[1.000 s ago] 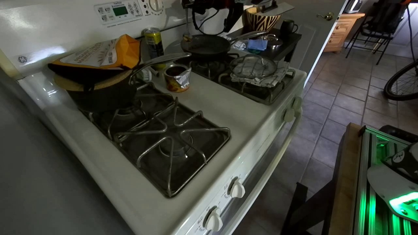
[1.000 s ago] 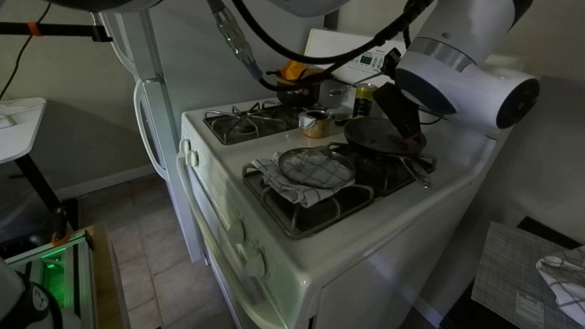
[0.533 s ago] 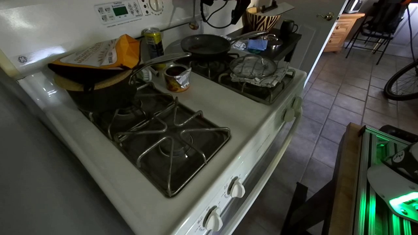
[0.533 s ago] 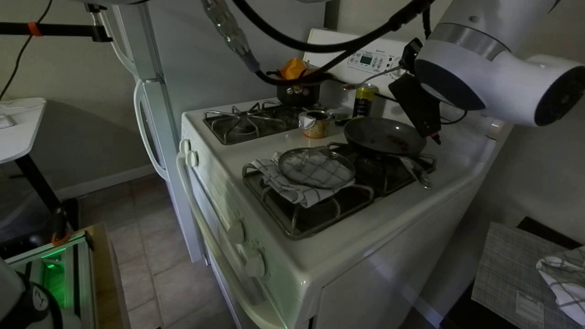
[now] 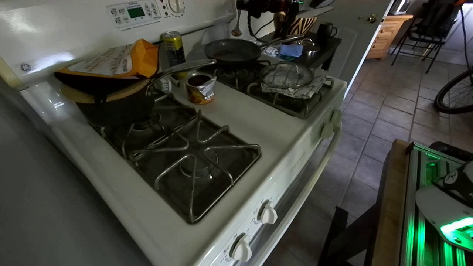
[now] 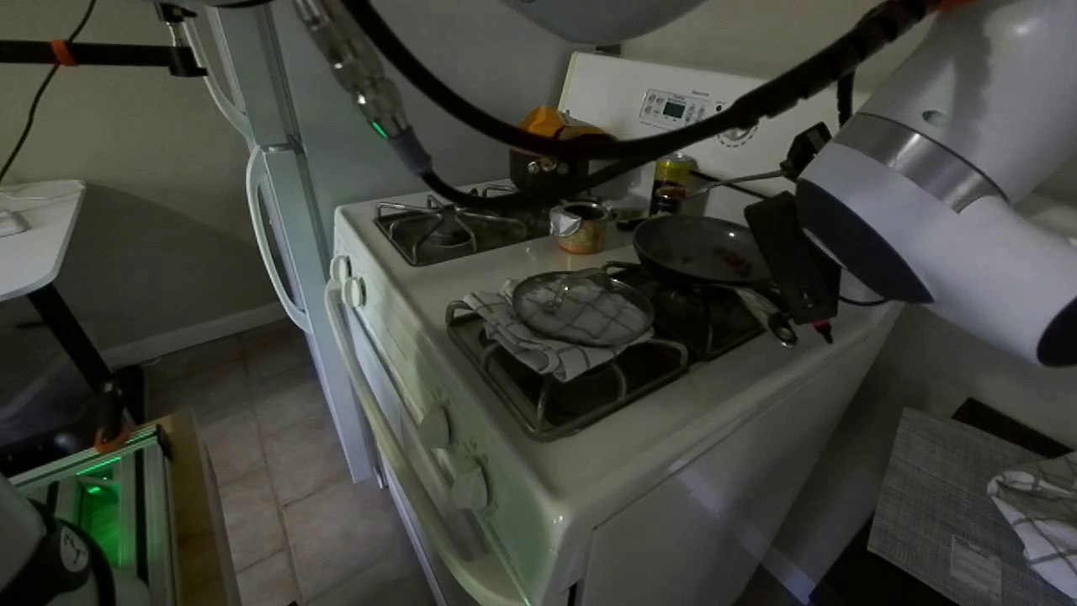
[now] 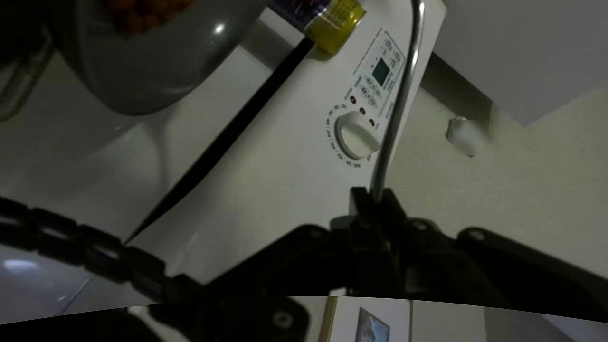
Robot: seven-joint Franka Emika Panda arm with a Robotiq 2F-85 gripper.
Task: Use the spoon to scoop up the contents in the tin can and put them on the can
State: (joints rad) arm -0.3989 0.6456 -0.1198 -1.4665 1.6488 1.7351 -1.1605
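Wrist view: curved metal spoon [image 7: 403,97]

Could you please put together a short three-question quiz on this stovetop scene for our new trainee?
1. True or false: the glass lid covers the frying pan.
2. Fill the gap: a silvery flap hangs at the rim of the open ____.
3. Multiple choice: what do the jaws hold? a) the frying pan; b) the glass lid; c) a spoon.

Key:
1. False: the glass lid lies on a checked cloth, and the frying pan is uncovered.
2. tin can
3. c
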